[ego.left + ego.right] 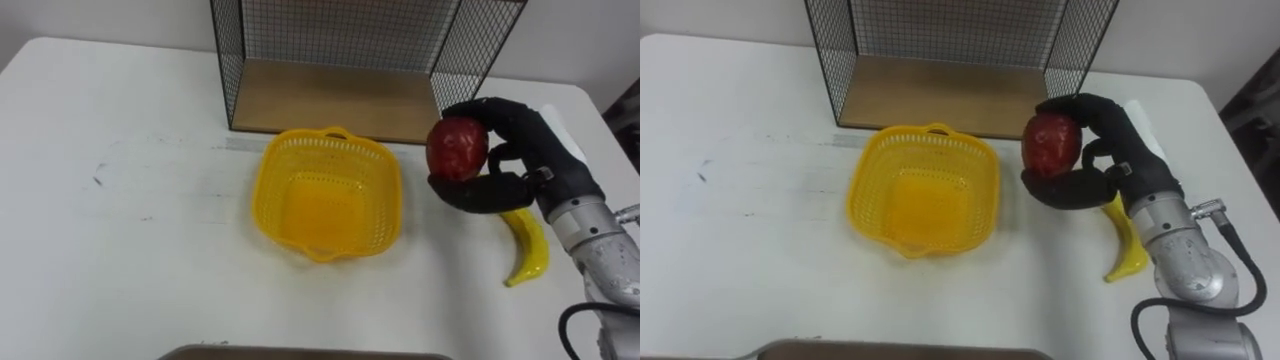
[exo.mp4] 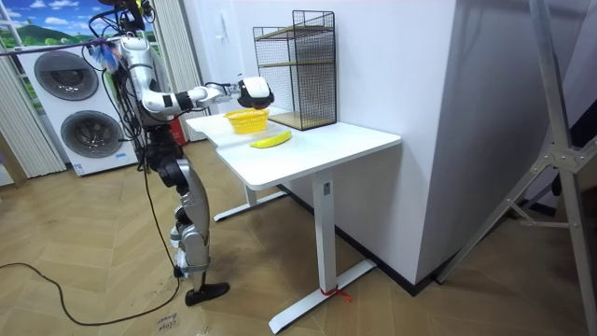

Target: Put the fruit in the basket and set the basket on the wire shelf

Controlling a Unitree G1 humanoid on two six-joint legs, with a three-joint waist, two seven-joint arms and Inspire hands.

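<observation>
The right robot hand [image 1: 525, 150] has its fingers and thumb curled round a red fruit [image 1: 458, 148] and holds it clear of the counter [image 1: 120, 250]. The relation that matters is sideways: the basket [image 1: 280, 170] sits to the left of the robot hand, its near rim just beside the fruit but not under it, so the fruit hangs over bare counter by the basket's right edge. The basket's mouth faces up and nothing lies in it. I judge the next move to be a short carry to the left until the fruit is over the opening, then a release. A banana [image 1: 528, 245] lies on the counter below and to the right of the robot hand. Its long axis runs from under the wrist back toward the robot, with the far end hidden behind the hand. The wire shelf [image 1: 330, 100] stands beyond the robot hand and basket, its open front facing them.
</observation>
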